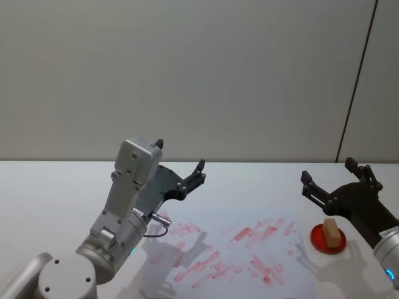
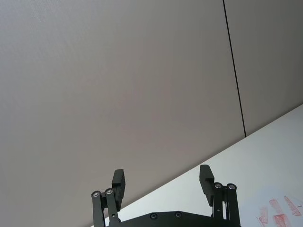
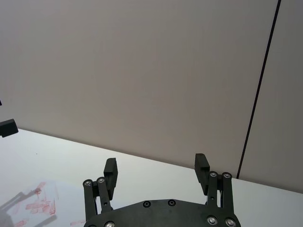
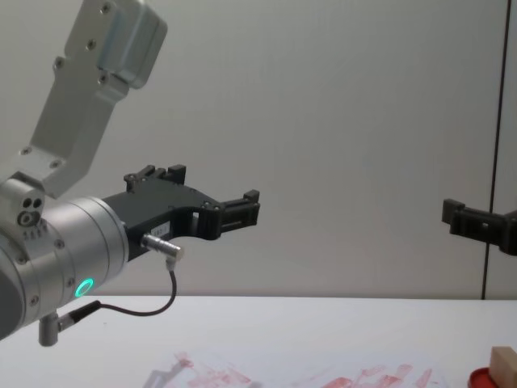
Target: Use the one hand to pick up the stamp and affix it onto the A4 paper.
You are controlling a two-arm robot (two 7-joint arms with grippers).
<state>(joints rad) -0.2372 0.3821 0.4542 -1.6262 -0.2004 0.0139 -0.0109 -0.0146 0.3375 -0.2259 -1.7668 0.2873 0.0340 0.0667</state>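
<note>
Stamp stands on the red ink pad, on the bench just right of the paper. Right end effector hovers above and behind the stamp, fingers spread, holding nothing. Left end effector is raised over the paper's left part, fingers spread, holding nothing.

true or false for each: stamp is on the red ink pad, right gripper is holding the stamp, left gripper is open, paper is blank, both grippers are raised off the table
1. The stamp sits on the red ink pad. True.
2. The right gripper holds the stamp. False: it hovers open above it, empty.
3. The left gripper is open. True.
4. The A4 paper is blank. False: red prints cover it.
5. Both grippers are raised off the table. True.
</note>
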